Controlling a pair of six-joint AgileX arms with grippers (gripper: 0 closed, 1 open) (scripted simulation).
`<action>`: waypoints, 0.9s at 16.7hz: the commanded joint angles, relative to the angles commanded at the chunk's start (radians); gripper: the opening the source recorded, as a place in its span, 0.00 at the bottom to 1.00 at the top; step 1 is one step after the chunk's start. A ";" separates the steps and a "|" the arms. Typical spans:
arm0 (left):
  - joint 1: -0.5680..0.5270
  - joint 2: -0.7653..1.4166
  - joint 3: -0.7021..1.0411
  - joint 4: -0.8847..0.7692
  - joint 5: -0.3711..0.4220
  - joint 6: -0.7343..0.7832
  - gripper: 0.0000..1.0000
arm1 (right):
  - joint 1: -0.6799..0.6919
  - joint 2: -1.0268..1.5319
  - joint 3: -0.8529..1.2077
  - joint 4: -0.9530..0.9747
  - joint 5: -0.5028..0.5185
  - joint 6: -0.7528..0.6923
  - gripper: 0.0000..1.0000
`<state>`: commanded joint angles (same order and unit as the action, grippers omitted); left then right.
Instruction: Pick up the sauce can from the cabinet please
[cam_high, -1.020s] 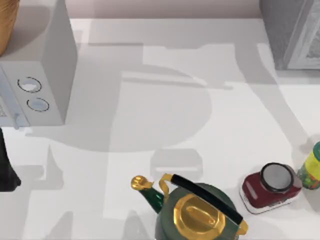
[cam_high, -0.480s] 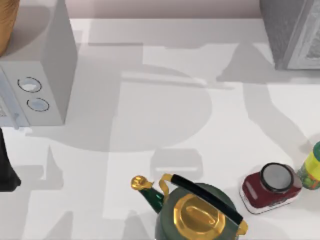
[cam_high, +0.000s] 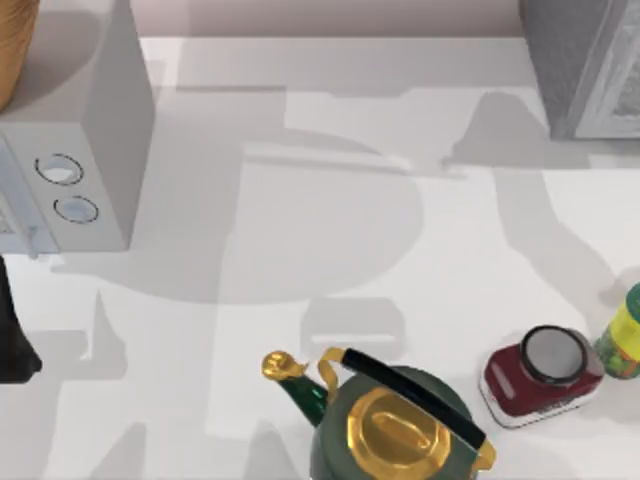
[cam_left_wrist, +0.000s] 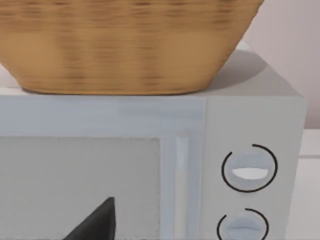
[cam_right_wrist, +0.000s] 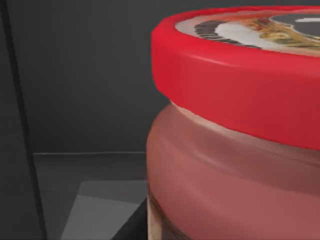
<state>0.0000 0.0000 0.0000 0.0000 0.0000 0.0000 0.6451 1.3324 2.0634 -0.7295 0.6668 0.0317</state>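
Red-rimmed and orange-red in the body, the small cylindrical sauce can (cam_right_wrist: 235, 130) is seen very close in the right wrist view, standing upright on a dark floor with dark walls behind it, inside an enclosure; a tan top with a dark printed mark is partly visible. A dark sliver at the foot of the can may belong to the right gripper, but whether its fingers are open or closed cannot be told.

At the far right corner of the tabletop (cam_high: 300, 230), the large grey speckled cabinet (cam_high: 560, 60) with its lighter framed panel door is cut off by the edge of the top view. Near the right edge, towards the near side, a dark-red jar with a grey round lid (cam_high: 540, 372) is placed, and just beside it, at the very edge, a yellow-green bottle (cam_high: 624, 338). A dark green kettle with a gold lid, gold spout tip and black handle (cam_high: 395, 425) sits at the middle of the near edge.

Along the left edge a pale grey appliance with two round knobs (cam_high: 75, 180) is found, and a woven tan basket (cam_left_wrist: 125, 45) rests on its top. The left arm is parked at the left edge, in front of that appliance; one dark fingertip (cam_left_wrist: 97, 222) of the left gripper is seen against the appliance door, and the state of its fingers cannot be told.
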 joint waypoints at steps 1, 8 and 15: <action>0.000 0.000 0.000 0.000 0.000 0.000 1.00 | -0.013 -0.029 -0.042 0.018 -0.014 0.000 0.00; 0.000 0.000 0.000 0.000 0.000 0.000 1.00 | -0.170 -0.368 -0.584 0.205 -0.184 -0.003 0.00; 0.000 0.000 0.000 0.000 0.000 0.000 1.00 | -0.388 -0.821 -1.331 0.443 -0.423 -0.016 0.00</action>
<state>0.0000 0.0000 0.0000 0.0000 0.0000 0.0000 0.2570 0.5110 0.7321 -0.2867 0.2434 0.0154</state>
